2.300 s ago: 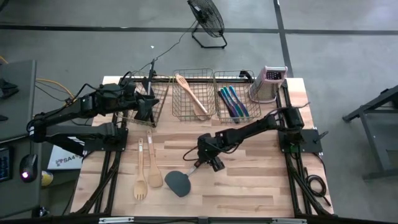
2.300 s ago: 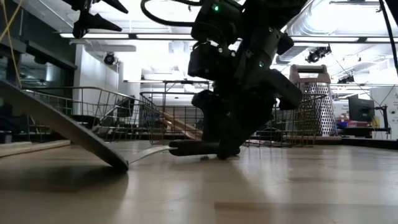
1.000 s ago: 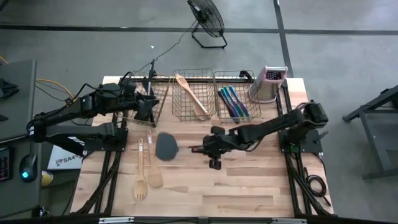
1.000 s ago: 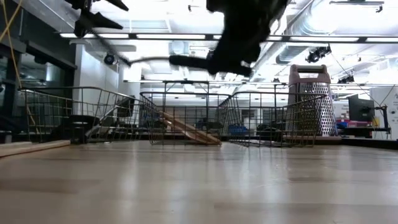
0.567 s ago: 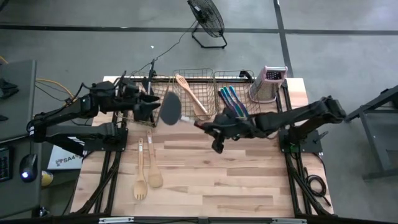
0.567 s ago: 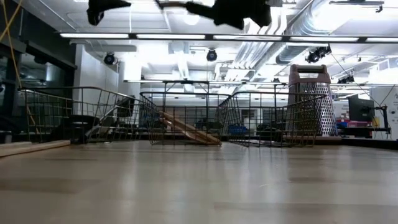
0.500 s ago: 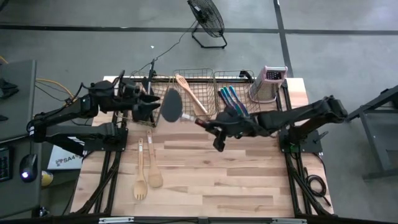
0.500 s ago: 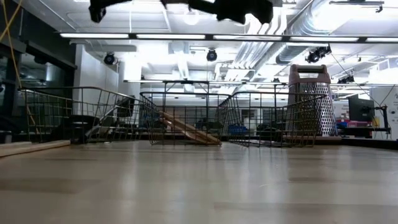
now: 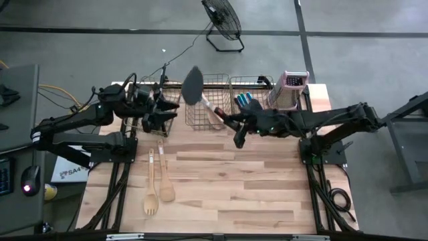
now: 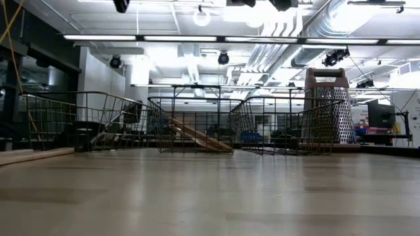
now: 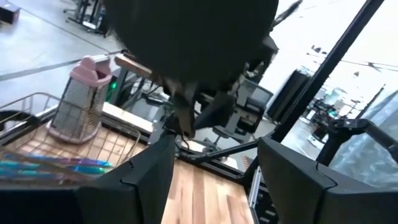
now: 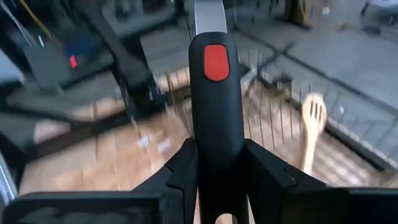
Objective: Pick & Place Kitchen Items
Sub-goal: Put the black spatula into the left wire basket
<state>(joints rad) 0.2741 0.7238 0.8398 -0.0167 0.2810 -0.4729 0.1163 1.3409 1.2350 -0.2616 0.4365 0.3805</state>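
Note:
My right gripper (image 9: 232, 124) is shut on a spatula with a dark grey head (image 9: 192, 84) and a black handle, held high over the middle wire basket (image 9: 208, 107). My left gripper (image 9: 165, 110) is open and empty above the left basket (image 9: 152, 107), just left of the spatula's head, which fills the top of the left wrist view (image 11: 186, 43). A wooden fork (image 9: 206, 100) lies in the middle basket. Slim blue and purple pieces (image 9: 245, 100) lie in the right basket, partly hidden by my right arm. A wooden fork (image 9: 152, 191) and a wooden spoon (image 9: 165, 181) lie on the table. My right gripper pinches the spatula's black handle (image 12: 216, 124) between its two fingers, below the red dot and near the handle's free end. The fingers come from the table's right and lie along the handle. The spatula is lifted clear, its head pointing to the far left.
A metal box grater with a pinkish top (image 9: 289, 90) stands at the far right, beside the right basket. The three baskets line the far edge, also seen in the low view (image 10: 190, 124). Bare wood lies between the baskets and the near edge.
My right gripper has risen and gone toward the far edge, carrying the spatula. The spatula's head has swung from over the table in front of the left basket to over the far rims of the left and middle baskets. My left gripper has risen a little.

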